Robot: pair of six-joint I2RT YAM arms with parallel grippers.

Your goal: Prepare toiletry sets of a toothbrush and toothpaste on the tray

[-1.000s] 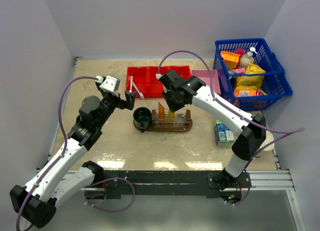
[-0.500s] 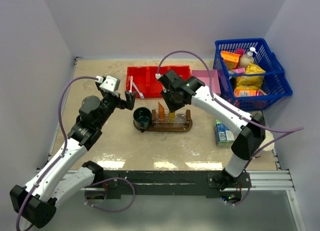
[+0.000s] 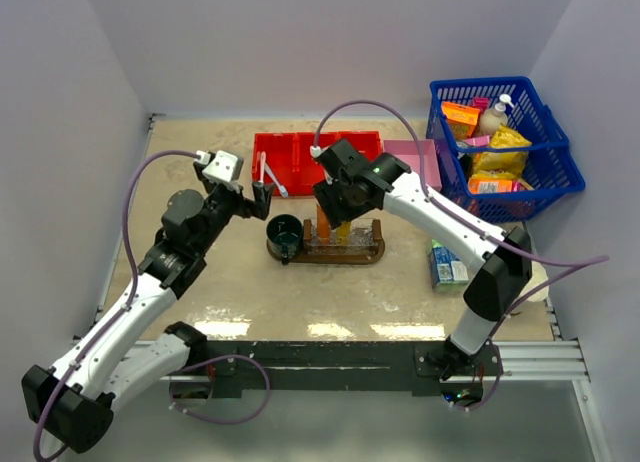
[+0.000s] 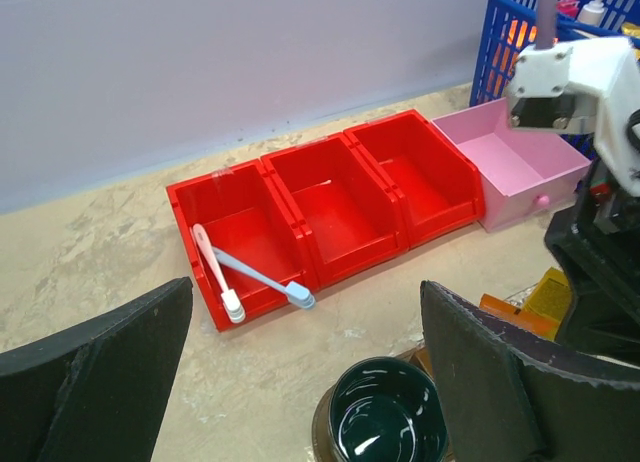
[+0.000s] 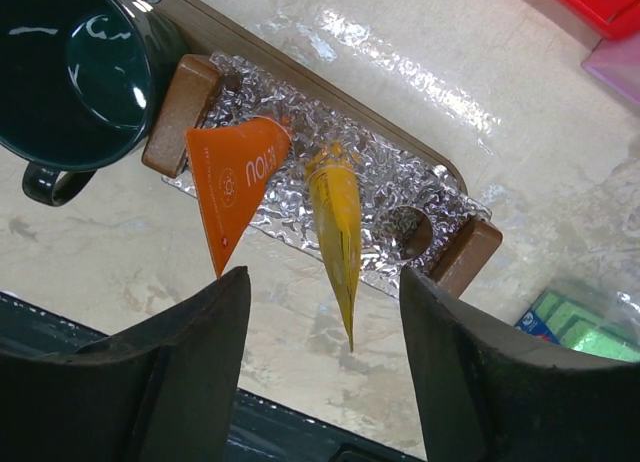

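Two toothpaste tubes, the orange tube (image 5: pixel 232 182) and the yellow tube (image 5: pixel 338 222), stand on the tray (image 3: pixel 377 252) under the right gripper (image 5: pixel 322 322), its jaws parted, touching neither. Leftward, the left gripper (image 4: pixel 305 362) gapes empty; farther, two toothbrushes (image 4: pixel 213 272) lie in the left compartment of the red bin (image 4: pixel 300 154).

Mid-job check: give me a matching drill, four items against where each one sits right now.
Items
1. toothbrushes
2. deep orange toothpaste
3. dark green mug
4. pink box

Places
A. left end of the tray
B. just right of the red bin
C. red bin's left compartment
D. upright in the clear holder on the tray

Pairs: 1-C, 2-D, 3-A, 4-B
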